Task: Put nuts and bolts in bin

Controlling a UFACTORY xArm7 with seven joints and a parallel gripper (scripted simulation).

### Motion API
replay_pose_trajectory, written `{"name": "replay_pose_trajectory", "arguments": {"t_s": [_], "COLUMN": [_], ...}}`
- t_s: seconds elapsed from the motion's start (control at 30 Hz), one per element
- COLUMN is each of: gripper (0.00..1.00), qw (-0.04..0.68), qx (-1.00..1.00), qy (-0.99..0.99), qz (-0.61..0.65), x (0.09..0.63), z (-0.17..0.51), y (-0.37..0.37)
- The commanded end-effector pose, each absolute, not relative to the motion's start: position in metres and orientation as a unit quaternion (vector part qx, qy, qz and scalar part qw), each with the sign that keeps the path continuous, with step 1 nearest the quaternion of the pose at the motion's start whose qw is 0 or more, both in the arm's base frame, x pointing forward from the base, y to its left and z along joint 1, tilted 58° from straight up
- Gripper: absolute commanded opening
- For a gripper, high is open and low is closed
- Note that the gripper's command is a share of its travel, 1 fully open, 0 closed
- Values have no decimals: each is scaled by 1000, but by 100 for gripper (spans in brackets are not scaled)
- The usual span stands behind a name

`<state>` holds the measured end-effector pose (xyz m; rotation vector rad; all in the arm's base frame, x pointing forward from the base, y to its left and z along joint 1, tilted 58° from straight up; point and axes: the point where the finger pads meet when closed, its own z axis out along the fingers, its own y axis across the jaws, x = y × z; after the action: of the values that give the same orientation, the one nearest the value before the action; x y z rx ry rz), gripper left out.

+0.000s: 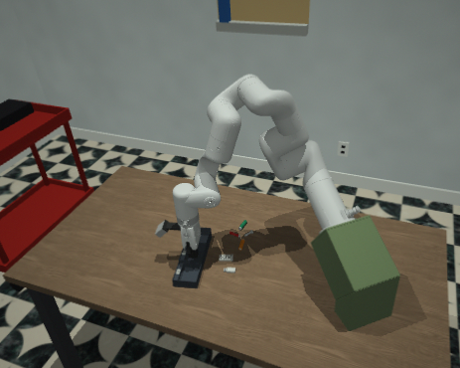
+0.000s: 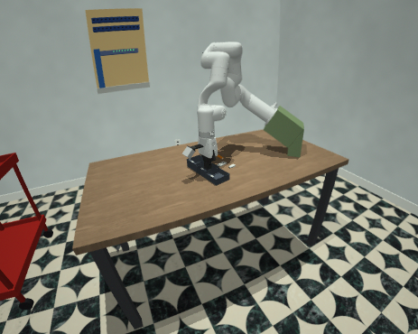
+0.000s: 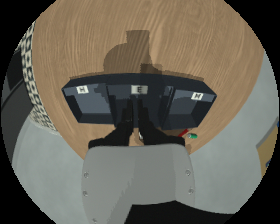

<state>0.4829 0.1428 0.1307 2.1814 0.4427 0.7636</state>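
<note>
Jaws nearly together: your gripper (image 3: 134, 117) reads as closed, with nothing visible between the dark fingers, and it hangs just above the middle compartment of the dark three-part bin tray (image 3: 88, 100) on the wooden table (image 1: 108, 233). You can see the small parts lying on the table just beside the tray, on the side toward the green block (image 1: 357, 268): a green-tipped piece (image 1: 242, 224), an orange piece (image 1: 241, 244), a pale piece (image 1: 230, 270) and a grey block-like piece (image 1: 226, 258). You cannot tell from these views which of them are nuts or bolts, but the middle compartment is marked E.
</note>
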Motion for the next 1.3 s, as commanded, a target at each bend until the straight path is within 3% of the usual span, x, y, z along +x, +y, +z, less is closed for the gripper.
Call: {"name": "replay_pose_trajectory", "arguments": {"t_s": [0.0, 0.8, 1.27], "gripper": [7, 7, 7], "qw": [383, 383, 383], "qx": [856, 856, 856], "qy": [175, 175, 175], "qz": [301, 301, 301], "x": [479, 452, 453], "z": [134, 156, 114], "y": [148, 171, 213]}}
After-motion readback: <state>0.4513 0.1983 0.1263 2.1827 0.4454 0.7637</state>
